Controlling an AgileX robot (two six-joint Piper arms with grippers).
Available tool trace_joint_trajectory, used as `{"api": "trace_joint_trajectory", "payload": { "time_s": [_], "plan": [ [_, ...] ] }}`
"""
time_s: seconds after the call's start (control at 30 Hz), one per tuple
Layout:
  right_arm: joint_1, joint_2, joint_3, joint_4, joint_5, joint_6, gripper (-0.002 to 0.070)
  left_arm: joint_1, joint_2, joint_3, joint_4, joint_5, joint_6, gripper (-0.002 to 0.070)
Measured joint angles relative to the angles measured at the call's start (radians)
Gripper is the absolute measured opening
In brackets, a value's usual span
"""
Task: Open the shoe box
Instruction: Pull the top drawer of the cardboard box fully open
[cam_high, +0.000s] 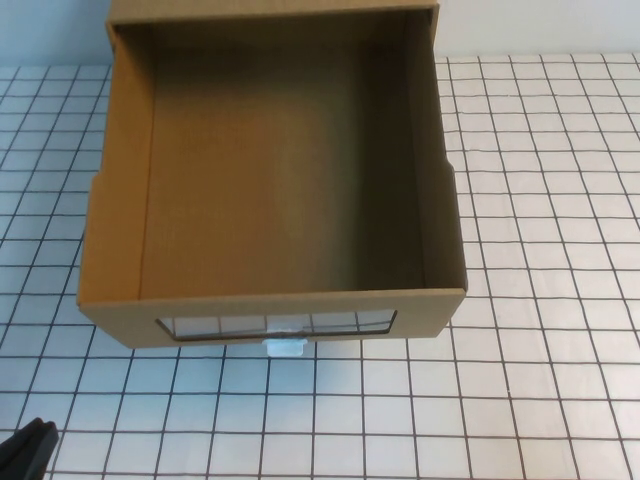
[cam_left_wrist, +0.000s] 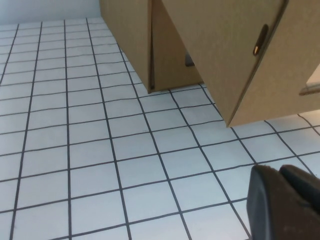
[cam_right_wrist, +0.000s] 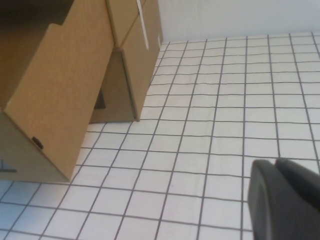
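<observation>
The brown cardboard shoe box (cam_high: 270, 170) fills the middle of the high view, its hollow inside facing up toward the camera. Its near wall has a clear window (cam_high: 275, 325) with a small white tab (cam_high: 283, 346) below it. From the wrist views the box (cam_left_wrist: 225, 50) (cam_right_wrist: 60, 85) shows a large tilted part raised in front of a lower part. My left gripper (cam_left_wrist: 277, 172) is shut and empty, low over the table near the front left corner (cam_high: 25, 450). My right gripper (cam_right_wrist: 274, 165) is shut and empty, off to the box's right, outside the high view.
The table (cam_high: 540, 300) is white with a dark grid. A pale wall (cam_right_wrist: 240, 17) rises behind the table's far edge. Bare grid lies on both sides of the box and in front of it.
</observation>
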Motion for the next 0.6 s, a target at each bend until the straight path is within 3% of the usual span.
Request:
{"api": "trace_joint_trajectory", "payload": {
  "time_s": [0.37, 0.6],
  "plan": [
    [-0.090, -0.082, 0.281, -0.067, -0.358, -0.002, -0.0013, 0.000, 0.000, 0.000, 0.000, 0.000, 0.000, -0.0002],
    [-0.090, -0.152, 0.301, -0.144, -0.208, -0.002, -0.0013, 0.000, 0.002, 0.000, 0.000, 0.001, 0.000, -0.0002]
  ]
}}
